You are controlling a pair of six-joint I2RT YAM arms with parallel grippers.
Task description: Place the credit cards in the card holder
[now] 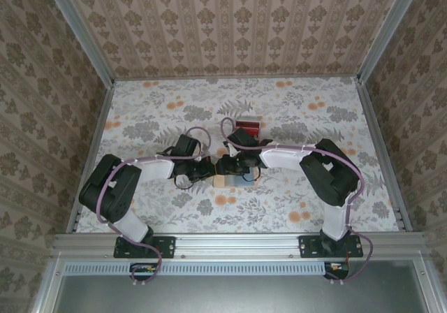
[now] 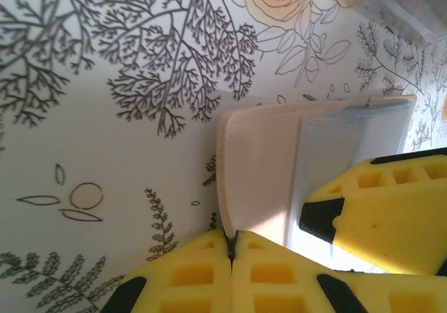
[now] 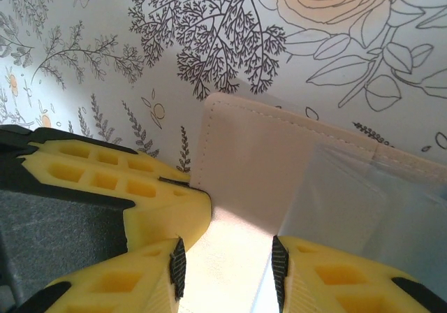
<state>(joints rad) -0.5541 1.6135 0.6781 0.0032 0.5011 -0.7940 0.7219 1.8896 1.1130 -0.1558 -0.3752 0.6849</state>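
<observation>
Your left gripper (image 2: 230, 243) is clamped on an edge of the holder (image 2: 262, 159). Your right gripper (image 3: 227, 265) stands part open over the holder, with the cards (image 1: 247, 126) just beyond it.

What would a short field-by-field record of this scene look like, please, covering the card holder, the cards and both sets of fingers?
card holder: tan, lying on the table, clear pocket facing up
left fingers: shut on the card holder's edge
right fingers: apart, poised over the holder's inner face beside the pocket
credit cards: red, on the table beyond both wrists, apart from the holder
cards in holder: none visible
</observation>
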